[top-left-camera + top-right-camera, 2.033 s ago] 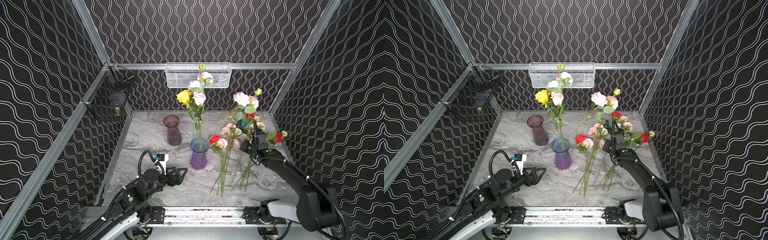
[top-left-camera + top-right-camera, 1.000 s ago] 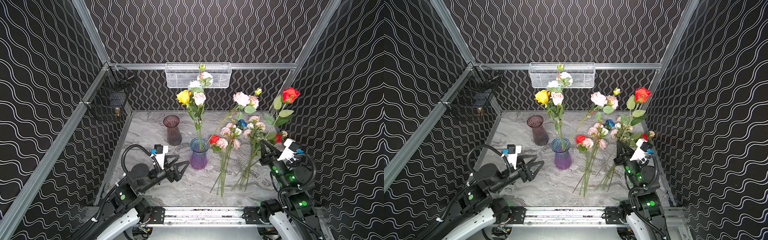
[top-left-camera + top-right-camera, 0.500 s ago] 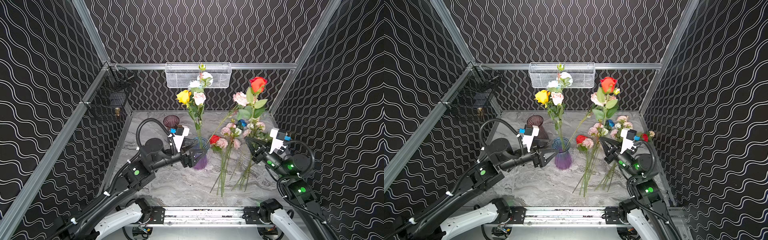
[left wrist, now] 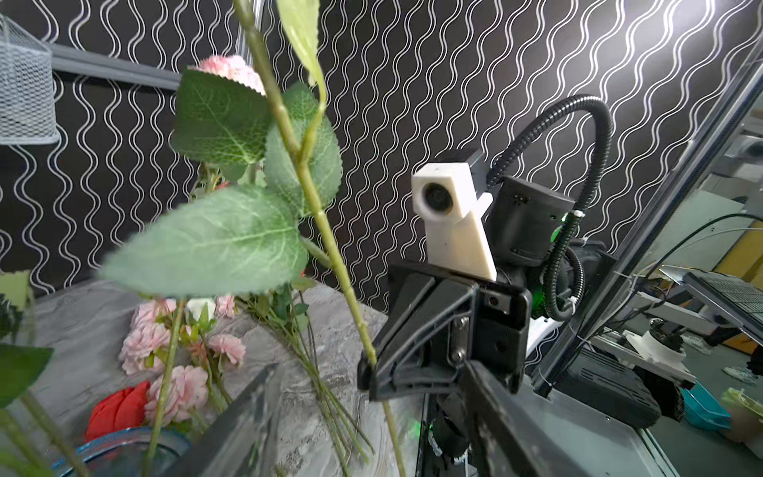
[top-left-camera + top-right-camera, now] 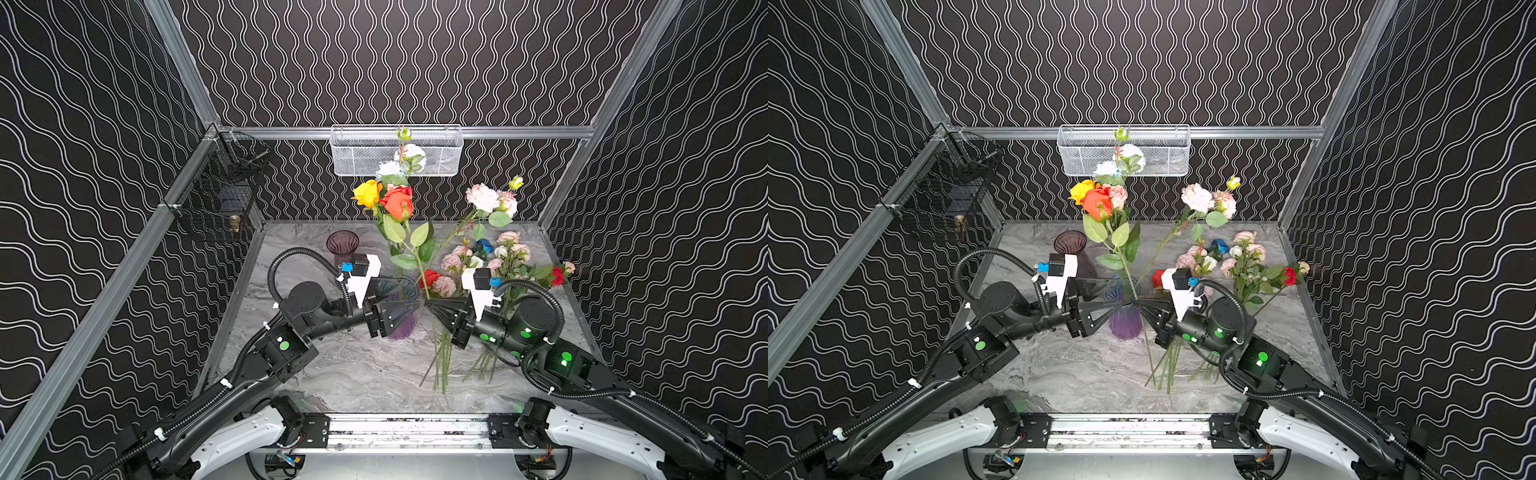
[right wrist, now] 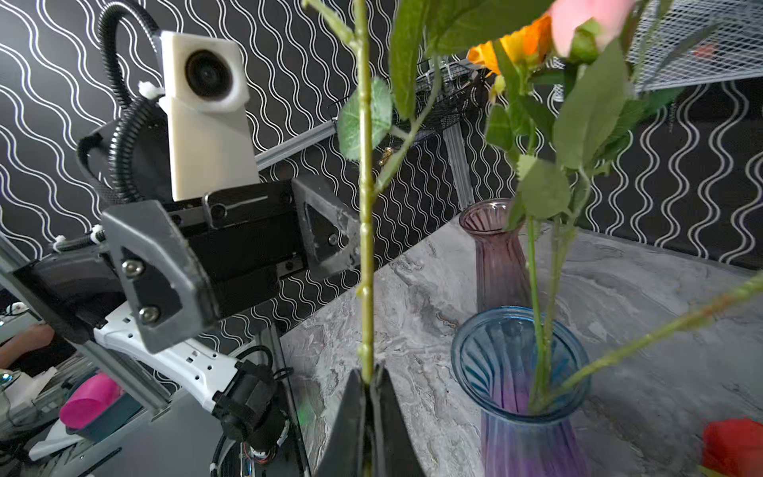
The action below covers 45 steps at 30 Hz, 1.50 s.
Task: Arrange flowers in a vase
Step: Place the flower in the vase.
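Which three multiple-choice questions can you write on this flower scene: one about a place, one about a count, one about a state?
1. Where does the yellow rose stand? A. in the blue-rimmed vase B. in the wire basket C. flat on the table
2. How many glass vases are there? A. one B. two C. three
3. What is the right gripper doing? A. open, empty B. shut on the stem of the red rose C. shut on a vase rim
Answers: 1A, its stem runs into that vase; 2B, the blue-rimmed one and a plum vase behind it; 3B, jaws meet on the stem.
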Available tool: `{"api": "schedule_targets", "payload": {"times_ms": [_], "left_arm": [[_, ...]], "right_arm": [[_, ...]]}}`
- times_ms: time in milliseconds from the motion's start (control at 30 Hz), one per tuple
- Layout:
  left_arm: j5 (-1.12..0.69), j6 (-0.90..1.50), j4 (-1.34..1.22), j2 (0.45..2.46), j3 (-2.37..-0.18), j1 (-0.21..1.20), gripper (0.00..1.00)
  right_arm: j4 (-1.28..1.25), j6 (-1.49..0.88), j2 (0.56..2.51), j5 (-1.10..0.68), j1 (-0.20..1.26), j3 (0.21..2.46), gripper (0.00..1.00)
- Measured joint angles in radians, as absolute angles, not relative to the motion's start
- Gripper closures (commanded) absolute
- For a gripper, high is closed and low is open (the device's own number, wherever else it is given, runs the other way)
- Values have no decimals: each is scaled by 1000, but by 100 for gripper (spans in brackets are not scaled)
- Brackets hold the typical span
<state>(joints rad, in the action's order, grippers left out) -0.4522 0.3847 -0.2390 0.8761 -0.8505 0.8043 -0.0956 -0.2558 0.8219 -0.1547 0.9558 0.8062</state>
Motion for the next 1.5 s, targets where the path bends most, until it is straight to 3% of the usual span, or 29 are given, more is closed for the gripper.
{"api": "schedule_targets", "payload": {"times_ms": [367,467,533,667,700,733,767,933,1167,1500], "left_arm": [[-411,360,-268,867,-832,804,53],[-404,361,-270,888,-834,804,67],[-421,364,-271,902,-835,804,83],[-437,378,-286,916,-839,806,96],[-439,387,-287,918,-839,806,100],[-438,389,-290,920,-839,806,100],[-439,390,-290,921,-841,806,100],[-350,375,-224,932,-942,804,100],[-155,255,-150,960,-1195,804,100],[88,81,-44,1126,-1403,804,100]], "right_arm": [[-139,-221,916,-135,1041,842,100],[-139,-210,930,-133,1061,849,100],[-139,-200,935,-118,1067,851,100],[-148,-191,937,-93,1069,841,99],[-157,-191,935,-88,1070,835,85],[-162,-191,934,-84,1069,832,64],[-163,-191,932,-78,1069,830,55],[-163,-194,887,-55,1072,822,34],[-122,-221,693,127,1071,691,18],[-66,-247,538,369,1071,642,16]]}}
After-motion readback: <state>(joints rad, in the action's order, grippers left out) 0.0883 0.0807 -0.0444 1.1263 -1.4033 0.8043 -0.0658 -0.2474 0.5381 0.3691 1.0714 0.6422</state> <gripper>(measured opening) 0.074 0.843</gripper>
